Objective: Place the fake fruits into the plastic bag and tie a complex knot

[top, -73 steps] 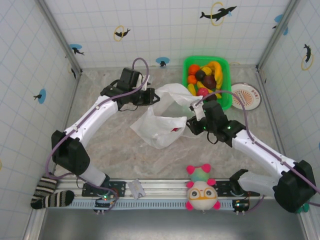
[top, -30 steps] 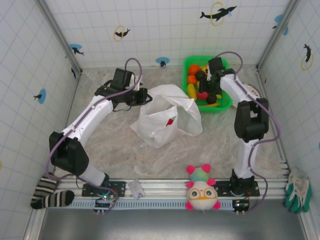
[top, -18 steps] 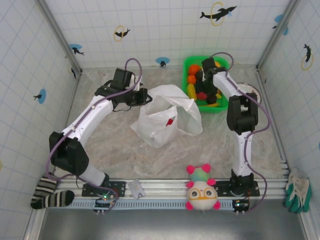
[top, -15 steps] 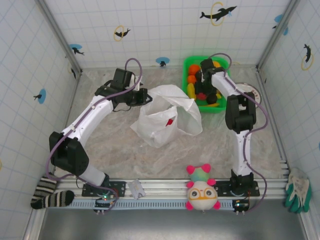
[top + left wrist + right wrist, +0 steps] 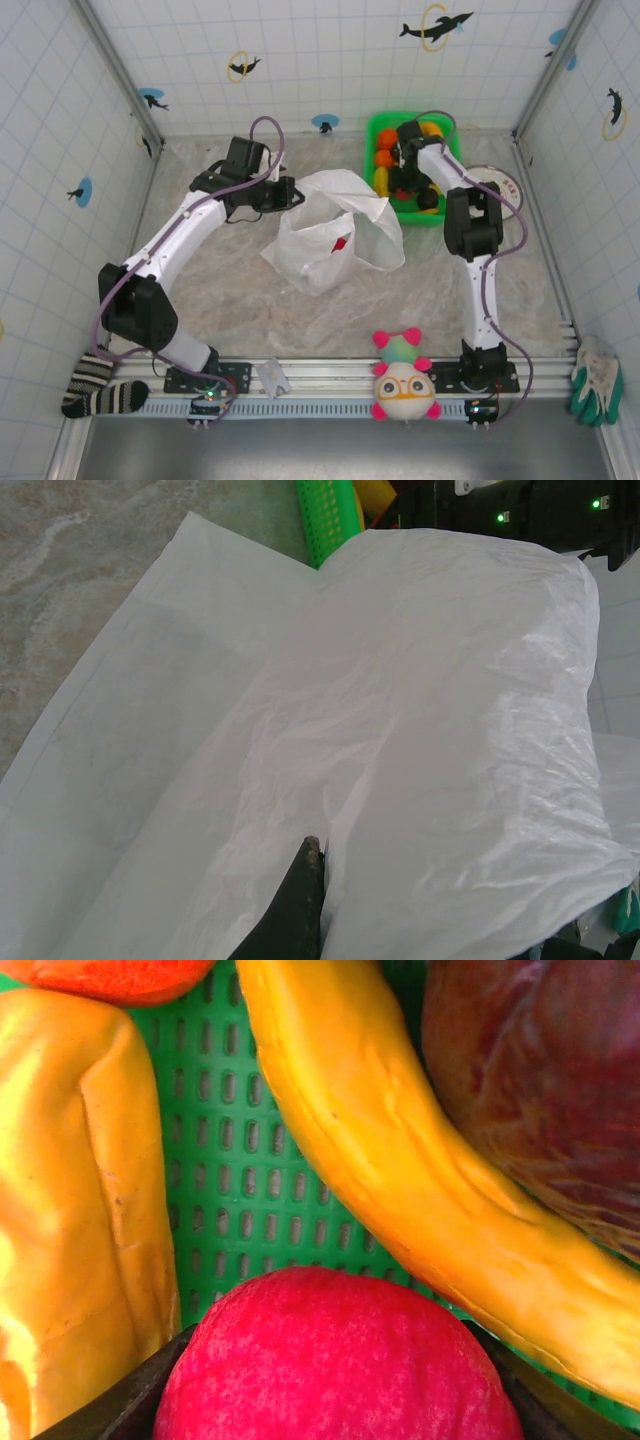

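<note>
The left fingers (image 5: 300, 905) are clamped tight on the thin white plastic bag (image 5: 325, 245) on the worktop (image 5: 220, 290). The right fingers (image 5: 120, 1412) straddle a red toy fruit (image 5: 335, 1360) in the green plastic basket (image 5: 240, 1200), grip unclear. Pinched off-centre, it could squirt free.

- One white bag (image 5: 318, 252), one red fruit (image 5: 341, 244) inside.
- One green basket (image 5: 370, 128).
- Close up: two bananas (image 5: 430, 1190), one orange (image 5: 110, 975), one purple fruit (image 5: 540, 1090), one pink-red fruit (image 5: 340, 1360).
- One plush toy (image 5: 404, 378), one sock (image 5: 100, 388), one glove (image 5: 594, 380).
- Two arms (image 5: 190, 225).

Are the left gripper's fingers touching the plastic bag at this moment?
Touching. The left wrist view shows one of the left fingers pinched into a fold of the plastic bag, with the film creased against it.
</note>
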